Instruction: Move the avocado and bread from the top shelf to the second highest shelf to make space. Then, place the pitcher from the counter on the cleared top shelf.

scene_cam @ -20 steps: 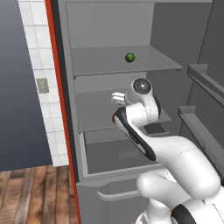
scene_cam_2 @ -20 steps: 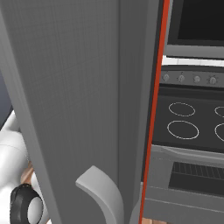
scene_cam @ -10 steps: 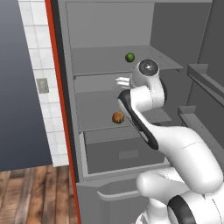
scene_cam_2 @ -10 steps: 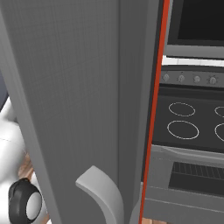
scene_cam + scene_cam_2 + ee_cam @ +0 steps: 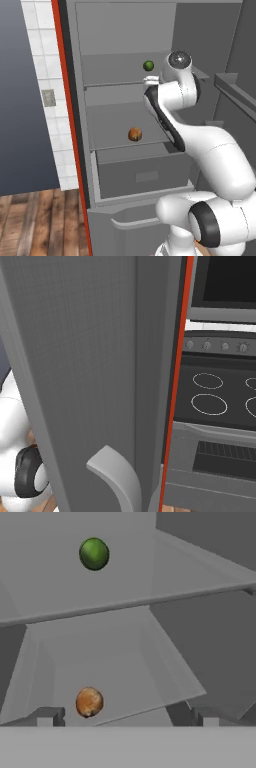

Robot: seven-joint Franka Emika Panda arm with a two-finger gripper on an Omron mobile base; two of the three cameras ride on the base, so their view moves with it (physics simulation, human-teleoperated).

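Since a second ago our gripper (image 5: 127, 717) has risen, jaws spread and empty. We see the bread (image 5: 135, 134) on the second shelf (image 5: 112, 112); the avocado (image 5: 148, 65) sits on the top shelf (image 5: 107, 67).

This is a kitchen. A big grey fridge (image 5: 150, 30) stands open, and you can see flat shelves and a boxy drawer (image 5: 142, 172) inside it. Food sits on the shelves: a green avocado (image 5: 148, 65) up high and a brown bread (image 5: 134, 134) roll lower down. The right base view shows the fridge door with its curved handle (image 5: 117, 476), and next to it a black stove (image 5: 220, 401) with round burner rings and knobs. The wall has white tiles (image 5: 47, 60) and the floor (image 5: 35, 225) is wood
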